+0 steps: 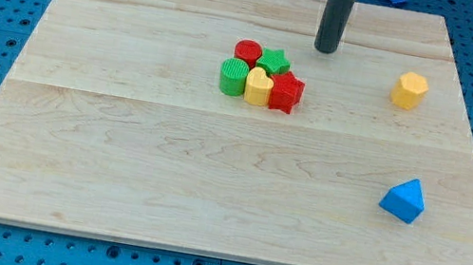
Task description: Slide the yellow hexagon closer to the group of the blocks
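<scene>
Yellow hexagon (pixel 409 89) sits alone on the wooden desk (pixel 118 151) at the view's right, well apart from the cluster of red cylinder (pixel 248 52), green star (pixel 273 61), green cylinder (pixel 233 77), yellow heart (pixel 257 87) and red star (pixel 286 93); blue triangular block (pixel 403 200) lies lower right. No hand on this rig, just a rod holding nothing, my tip (pixel 327 48) between cluster and hexagon, touching neither. Risk: tip is on the wrong side, so pushing from here would drive the hexagon off the right edge, and an off-centre push could spin it away or scatter the cluster
</scene>
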`<state>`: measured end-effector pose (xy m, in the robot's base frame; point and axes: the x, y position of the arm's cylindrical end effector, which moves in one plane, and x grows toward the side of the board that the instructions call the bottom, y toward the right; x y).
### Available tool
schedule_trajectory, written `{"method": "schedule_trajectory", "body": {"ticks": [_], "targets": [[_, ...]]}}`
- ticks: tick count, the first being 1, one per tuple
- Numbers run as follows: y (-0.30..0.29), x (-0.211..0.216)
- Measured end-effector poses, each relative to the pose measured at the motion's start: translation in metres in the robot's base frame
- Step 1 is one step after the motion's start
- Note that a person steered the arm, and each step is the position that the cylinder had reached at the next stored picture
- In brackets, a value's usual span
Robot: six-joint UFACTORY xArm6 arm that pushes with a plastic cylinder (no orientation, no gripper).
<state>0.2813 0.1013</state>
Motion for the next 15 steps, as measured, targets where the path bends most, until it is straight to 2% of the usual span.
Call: {"method": "schedule_trajectory", "body": {"ticks": [1, 2, 3, 4, 5, 6, 8, 9, 11, 15], "targets": [[0.09, -0.002], [0.156, 0.005], [0.126, 0.031], [0.082, 0.034], [0.079, 0.049], [0.088, 0.039], [0.14, 0.04], [0.115, 0.04], [0.112, 0.059], [0.109, 0.125]]}}
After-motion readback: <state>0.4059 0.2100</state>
